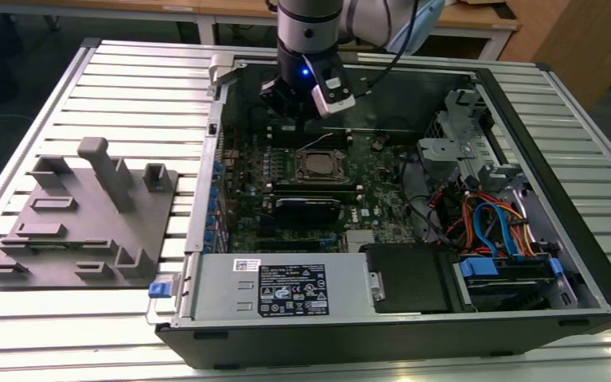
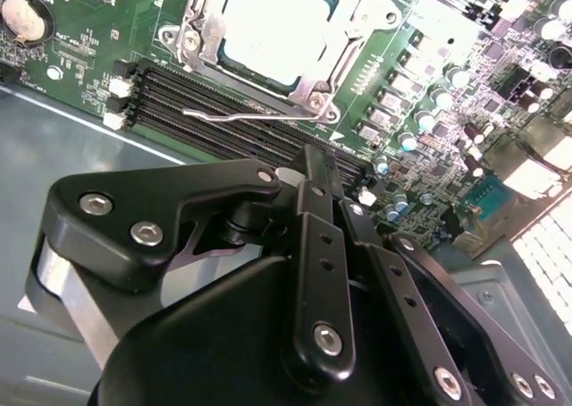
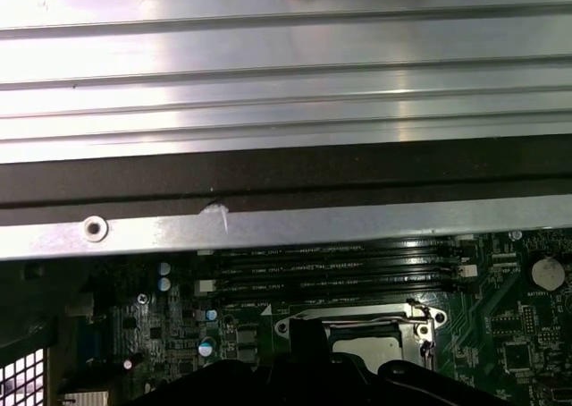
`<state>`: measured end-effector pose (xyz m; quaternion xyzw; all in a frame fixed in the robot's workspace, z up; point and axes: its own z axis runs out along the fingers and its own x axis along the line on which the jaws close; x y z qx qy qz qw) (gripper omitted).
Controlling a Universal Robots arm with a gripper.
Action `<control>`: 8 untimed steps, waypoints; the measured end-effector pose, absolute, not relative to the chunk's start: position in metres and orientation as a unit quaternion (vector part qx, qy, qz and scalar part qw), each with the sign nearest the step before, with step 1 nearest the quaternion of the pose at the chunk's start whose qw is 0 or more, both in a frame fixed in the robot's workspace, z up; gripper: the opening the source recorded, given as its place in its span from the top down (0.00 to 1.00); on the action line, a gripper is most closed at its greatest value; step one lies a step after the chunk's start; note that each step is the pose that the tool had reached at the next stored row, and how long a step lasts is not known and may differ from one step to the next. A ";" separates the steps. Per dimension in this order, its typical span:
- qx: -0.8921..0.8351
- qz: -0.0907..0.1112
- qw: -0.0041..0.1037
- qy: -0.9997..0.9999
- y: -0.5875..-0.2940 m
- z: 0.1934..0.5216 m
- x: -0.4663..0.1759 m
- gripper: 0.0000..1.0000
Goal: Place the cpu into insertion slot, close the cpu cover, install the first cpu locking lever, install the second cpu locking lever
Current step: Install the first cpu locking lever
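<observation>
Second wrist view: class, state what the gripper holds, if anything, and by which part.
Nothing: the gripper is shut with nothing in it; the cpu lies under the cpu cover.

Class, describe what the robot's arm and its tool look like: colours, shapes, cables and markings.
The silver-grey cylindrical arm ends in a black wrist with a small glowing blue light. A pale boxy camera housing is fixed beside it, and a thin dark cable trails off it. The matte black tool is built of angular jointed links held by silver hex-head screws.

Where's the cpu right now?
The cpu lies inside the cpu cover's window, next to the black memory slots, in the second wrist view.
</observation>
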<state>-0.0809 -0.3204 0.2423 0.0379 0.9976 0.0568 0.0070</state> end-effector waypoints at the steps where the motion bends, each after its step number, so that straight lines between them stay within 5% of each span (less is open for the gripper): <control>1: 0.038 0.057 0.007 0.998 -0.320 0.242 -0.080 0.90; 8: 0.039 0.057 0.007 0.998 -0.320 0.240 -0.077 0.90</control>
